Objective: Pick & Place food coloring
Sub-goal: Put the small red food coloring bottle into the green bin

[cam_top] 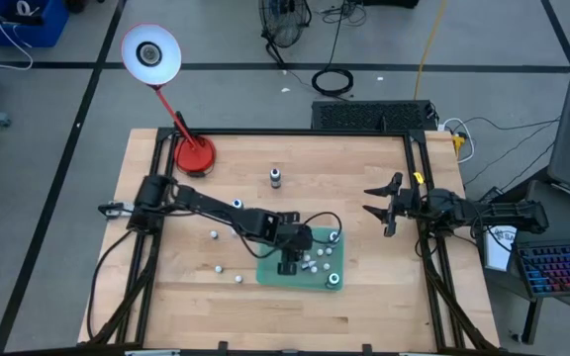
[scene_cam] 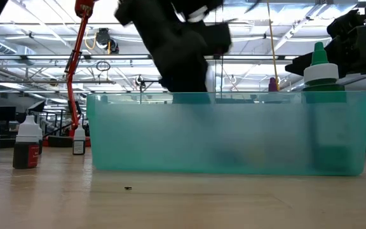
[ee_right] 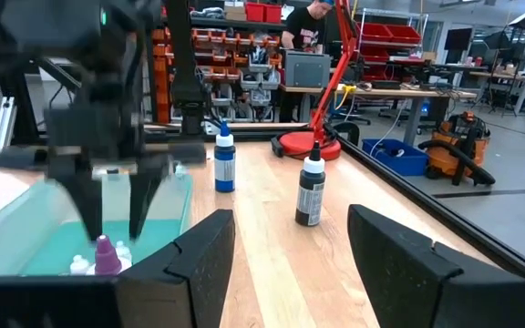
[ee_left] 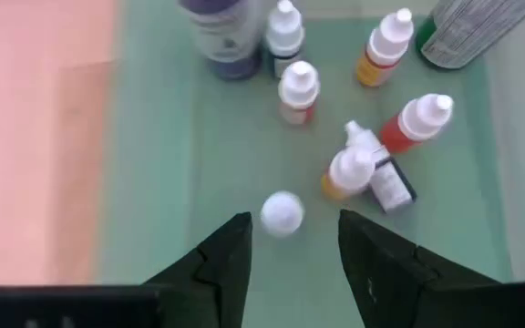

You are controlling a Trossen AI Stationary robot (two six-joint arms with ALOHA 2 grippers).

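High view first: we see our left pincer (cam_top: 287, 265) hanging over the shallow translucent green plastic tray (cam_top: 268, 275) near the front middle of the pale wooden worktop (cam_top: 364, 297). In the left wrist view its two dark fingers (ee_left: 226, 264) stand apart with nothing between them, and a tiny white-capped food coloring bottle (ee_left: 283, 213) stands upright on the tray floor just ahead of the gap, not touched. More small white-capped food coloring bottles (ee_left: 335, 137) with orange, red and dark bodies sit clustered in the tray beyond it, some upright and one lying on its side; their labels are too small for us to read.

Several little bottles also stand outside the tray: three on the worktop to its left (cam_top: 225, 266), and one darker bottle (cam_top: 275, 177) alone toward the back. The red round lamp base (cam_top: 195, 154) sits at the back left corner.

Our right pincer (cam_top: 382, 209) waits at the right edge of the worktop, well apart from the tray, fingers spread wide and holding nothing. Its wrist view shows a blue-bodied bottle (ee_right: 224, 160) and a dark-bodied bottle (ee_right: 310, 190) upright on the wood.
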